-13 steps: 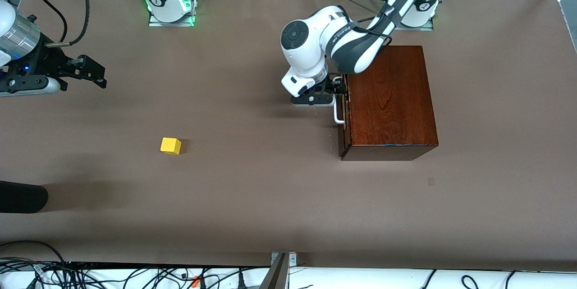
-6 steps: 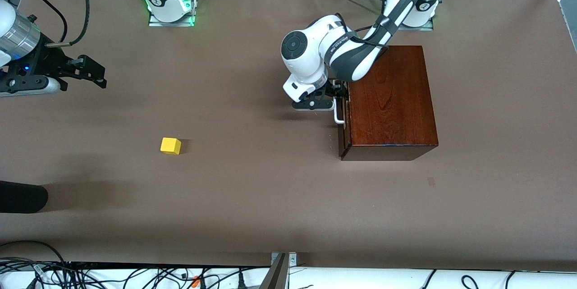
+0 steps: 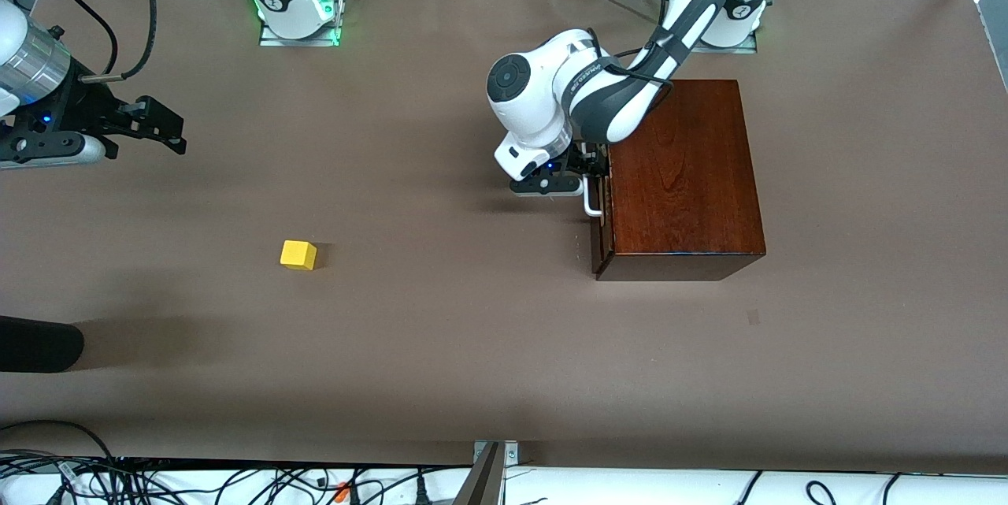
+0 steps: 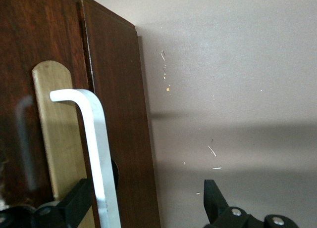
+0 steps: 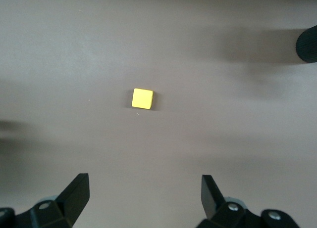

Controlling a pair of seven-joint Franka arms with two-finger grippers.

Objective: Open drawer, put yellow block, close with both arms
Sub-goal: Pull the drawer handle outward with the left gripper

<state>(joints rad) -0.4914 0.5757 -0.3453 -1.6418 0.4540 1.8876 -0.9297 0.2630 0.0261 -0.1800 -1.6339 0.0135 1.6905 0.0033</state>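
The mahogany box (image 3: 681,174) stands toward the left arm's end of the table, its drawer (image 3: 601,209) shut, with the white bar handle (image 3: 590,202) on its front. My left gripper (image 3: 587,168) is open at that front. In the left wrist view the handle (image 4: 101,159) lies between its open fingers (image 4: 215,203), and the gripper (image 4: 147,201) straddles the bar. The yellow block (image 3: 298,254) sits on the table toward the right arm's end. My right gripper (image 3: 161,127) is open and empty, up in the air; its wrist view shows the block (image 5: 142,98) well ahead of the gripper (image 5: 145,196).
A black cylinder (image 3: 39,343) pokes in at the table's edge toward the right arm's end, nearer the front camera than the block. Cables lie along the front edge (image 3: 236,481). Brown table (image 3: 441,316) stretches between block and box.
My left arm has shifted slightly, bringing its gripper a little nearer the front camera along the drawer front onto the handle. The right arm, block and box have not moved.
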